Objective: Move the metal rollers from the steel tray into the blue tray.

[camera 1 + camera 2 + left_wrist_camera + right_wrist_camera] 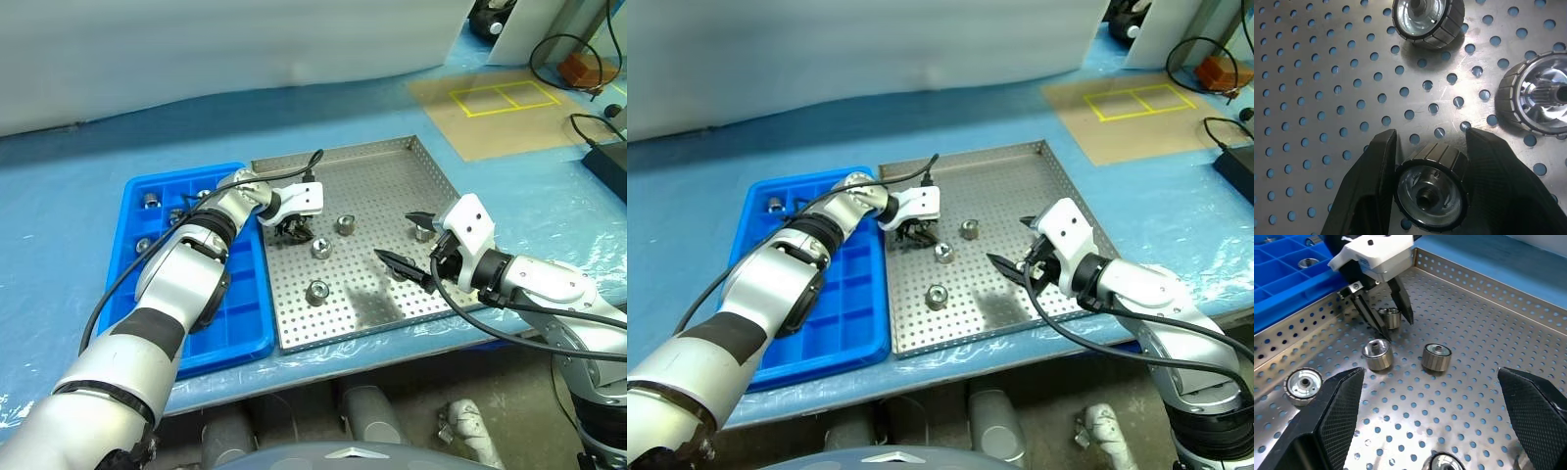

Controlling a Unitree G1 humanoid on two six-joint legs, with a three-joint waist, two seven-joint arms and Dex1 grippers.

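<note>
The blue tray [162,323] is lying at the left of the desk [78,186], its long side touching the steel tray [387,162], so each roller is facing only a short carry over two low rims. A few rollers are already sitting in its far compartments [151,200]. The left gripper [292,231] is reaching down into the steel tray's left part, its fingers [1371,191] closing tight on either side of one upright metal roller [1431,188], which is resting on the perforated floor, apparently for a lift. Two loose rollers [321,248] [345,223] are standing just beside that grip, close enough to be nudged as it rises. Another roller [316,291] is waiting nearer the front rim. Further right, the right gripper [411,240] is hovering over the tray with fingers spread wide and holding nothing, one more roller [424,231] sitting near its far finger. Cables and a taped desk mark are lying well apart.
</note>
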